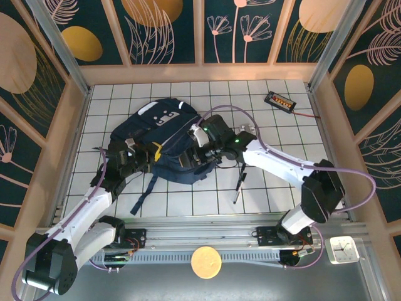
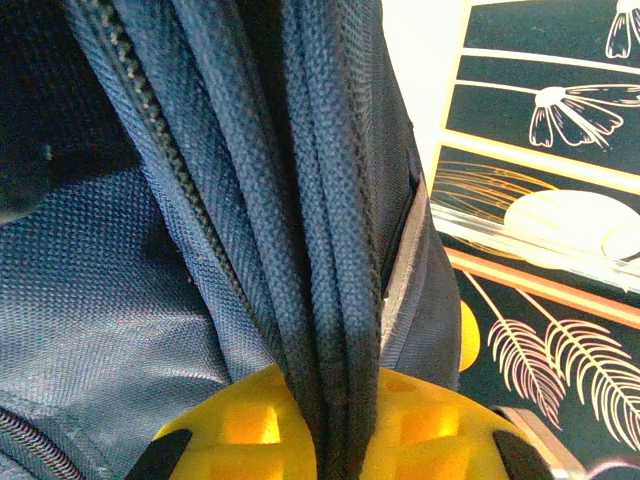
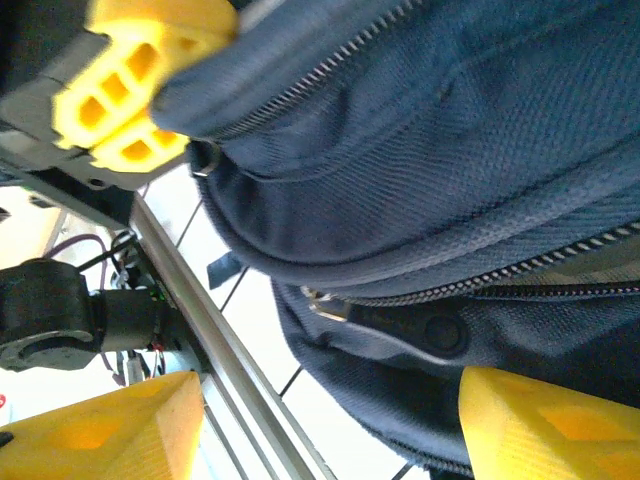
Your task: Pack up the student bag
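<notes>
The student bag (image 1: 164, 128), a navy backpack with white patches, lies on the tiled table, its opening toward the arms. My left gripper (image 1: 155, 150) is at the bag's near left edge. In the left wrist view its yellow fingers (image 2: 240, 430) are shut on a bunched fold of the bag's fabric (image 2: 320, 250). My right gripper (image 1: 203, 155) sits at the bag's near right side. In the right wrist view it (image 3: 330, 435) is open, fingers (image 3: 545, 425) wide apart, with the bag's lower edge (image 3: 400, 390) and a zip pull (image 3: 325, 303) just ahead, untouched.
A dark pen (image 1: 239, 185) lies on the tiles right of the bag, under the right arm. A black calculator-like device (image 1: 280, 100) sits at the back right. A loose strap (image 1: 145, 190) trails toward the front rail (image 1: 200, 235). A small clock (image 1: 343, 249) stands off the table.
</notes>
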Controlling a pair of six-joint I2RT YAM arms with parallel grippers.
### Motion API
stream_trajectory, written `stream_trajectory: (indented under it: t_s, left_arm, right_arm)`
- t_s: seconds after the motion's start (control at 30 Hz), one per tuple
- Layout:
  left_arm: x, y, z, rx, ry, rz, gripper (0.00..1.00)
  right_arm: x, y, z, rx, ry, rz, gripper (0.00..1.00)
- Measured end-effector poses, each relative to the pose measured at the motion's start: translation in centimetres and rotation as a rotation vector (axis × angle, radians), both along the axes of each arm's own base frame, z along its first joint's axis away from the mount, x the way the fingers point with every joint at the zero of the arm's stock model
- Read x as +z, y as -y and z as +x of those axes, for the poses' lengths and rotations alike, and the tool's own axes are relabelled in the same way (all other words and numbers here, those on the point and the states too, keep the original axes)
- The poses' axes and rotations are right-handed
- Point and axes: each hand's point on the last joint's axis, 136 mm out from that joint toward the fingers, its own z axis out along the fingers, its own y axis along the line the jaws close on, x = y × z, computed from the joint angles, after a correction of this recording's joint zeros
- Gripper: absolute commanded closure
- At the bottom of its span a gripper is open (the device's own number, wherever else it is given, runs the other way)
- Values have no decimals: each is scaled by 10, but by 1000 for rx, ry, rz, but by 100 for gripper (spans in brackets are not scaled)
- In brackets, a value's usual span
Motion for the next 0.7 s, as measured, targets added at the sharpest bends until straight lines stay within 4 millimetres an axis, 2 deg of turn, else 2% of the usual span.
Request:
stream_trajectory:
  t_s: [0.2,0.47,0.7]
  left_arm:
    - [0,0,-1,0,-1,0,100]
    - [3,0,0,0,3,-1,100]
    - [4,-1,0,2,3,-1,100]
  right_arm:
    - [-18,-1,2,25,-12,-31,26]
    - [-9,2,19,11,33,-11,25]
    - [-9,-2,31,3,34,12,26]
